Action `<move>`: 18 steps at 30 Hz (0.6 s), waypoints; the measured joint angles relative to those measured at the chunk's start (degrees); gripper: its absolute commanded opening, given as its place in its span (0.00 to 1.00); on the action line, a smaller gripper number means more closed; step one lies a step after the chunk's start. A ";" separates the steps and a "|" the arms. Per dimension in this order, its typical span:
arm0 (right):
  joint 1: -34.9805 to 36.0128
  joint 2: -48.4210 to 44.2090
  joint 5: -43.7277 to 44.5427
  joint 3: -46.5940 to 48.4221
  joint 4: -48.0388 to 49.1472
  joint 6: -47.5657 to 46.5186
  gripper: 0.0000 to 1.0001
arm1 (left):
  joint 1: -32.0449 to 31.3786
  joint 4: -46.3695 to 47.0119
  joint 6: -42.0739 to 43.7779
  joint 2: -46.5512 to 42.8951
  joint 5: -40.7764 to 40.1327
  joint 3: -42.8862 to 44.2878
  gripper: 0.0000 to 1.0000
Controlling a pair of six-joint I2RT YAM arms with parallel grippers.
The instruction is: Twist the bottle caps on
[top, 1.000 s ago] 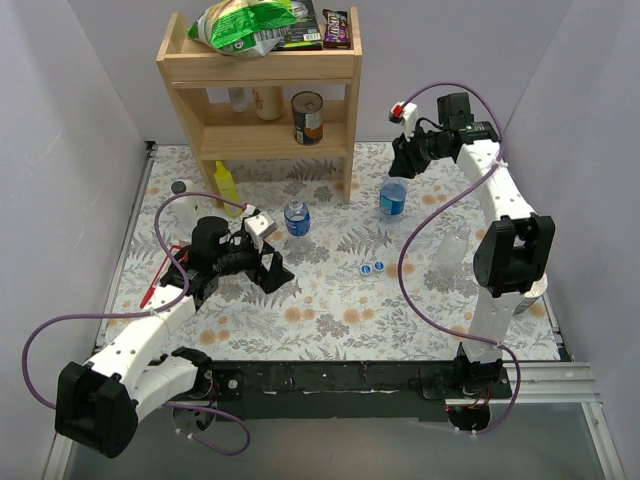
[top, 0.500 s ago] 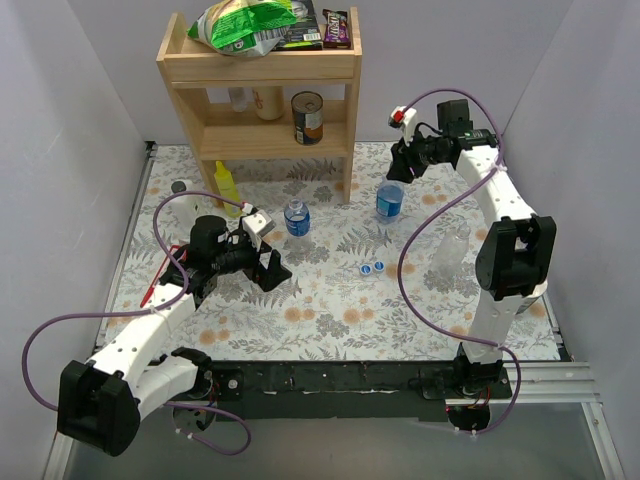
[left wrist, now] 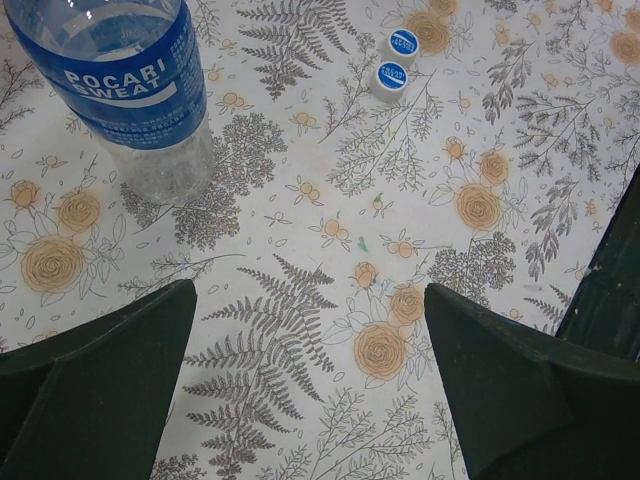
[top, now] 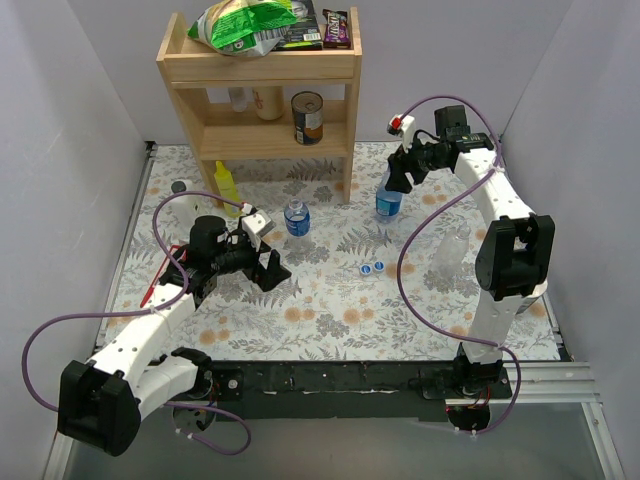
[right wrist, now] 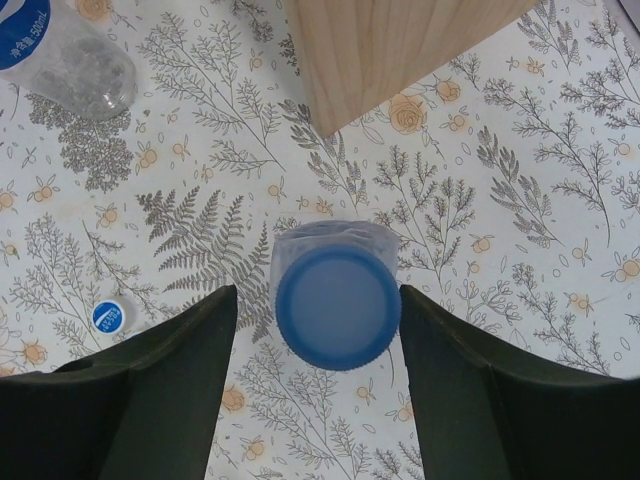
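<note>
My right gripper [right wrist: 318, 335] hangs open straight over a small clear bottle [right wrist: 335, 245] with a blue cap [right wrist: 338, 308] on its neck; a gap shows only on the left between cap and fingers [right wrist: 170, 380]. In the top view that gripper [top: 394, 180] sits above this bottle [top: 388, 204] by the shelf leg. My left gripper [left wrist: 310, 375] is open over bare tablecloth, near a blue-labelled bottle [left wrist: 130, 90] [top: 297, 218]. Two loose blue caps [left wrist: 391, 76] [top: 373, 267] lie mid-table; one loose cap [right wrist: 108, 316] shows in the right wrist view. A taller clear bottle [top: 452, 250] stands by the right arm.
A wooden shelf [top: 260, 90] at the back holds a can [top: 307, 118] and snack bags. Its leg [right wrist: 400, 50] stands to the left of the capped bottle. A yellow bottle [top: 227, 185] and a white bottle with a dark cap [top: 180, 188] stand at the back left.
The right jaws have spread apart from the capped bottle, and that wrist has shifted slightly left and lower. The left arm has stayed put.
</note>
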 measured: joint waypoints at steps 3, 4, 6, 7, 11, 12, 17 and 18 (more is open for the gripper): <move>0.00 0.00 0.02 0.00 -0.02 0.00 0.79 | 0.24 0.04 0.00 0.00 0.00 -0.20 0.98; 0.00 0.00 0.02 0.00 0.00 0.00 0.83 | 0.24 0.04 0.00 0.00 0.00 -0.24 0.98; 0.00 0.00 0.07 0.00 -0.02 0.09 0.86 | 0.24 0.09 0.02 0.00 0.04 -0.39 0.98; 0.00 0.00 0.11 0.00 -0.02 0.13 0.91 | 0.24 0.13 0.02 0.00 0.07 -0.48 0.98; -0.02 -0.04 0.72 0.00 0.00 0.50 0.94 | 0.24 0.13 0.02 0.00 0.22 -0.92 0.98; -0.07 -0.17 1.16 0.00 0.04 0.85 0.94 | 0.24 0.13 0.02 0.00 0.24 -0.96 0.98; -1.11 -3.30 3.28 0.39 -0.11 3.74 0.94 | 0.28 0.92 -0.15 -0.04 0.46 -1.01 0.98; -1.22 -4.63 3.39 0.74 -0.11 4.15 0.95 | 0.35 1.31 -0.22 -0.07 0.52 -1.09 0.98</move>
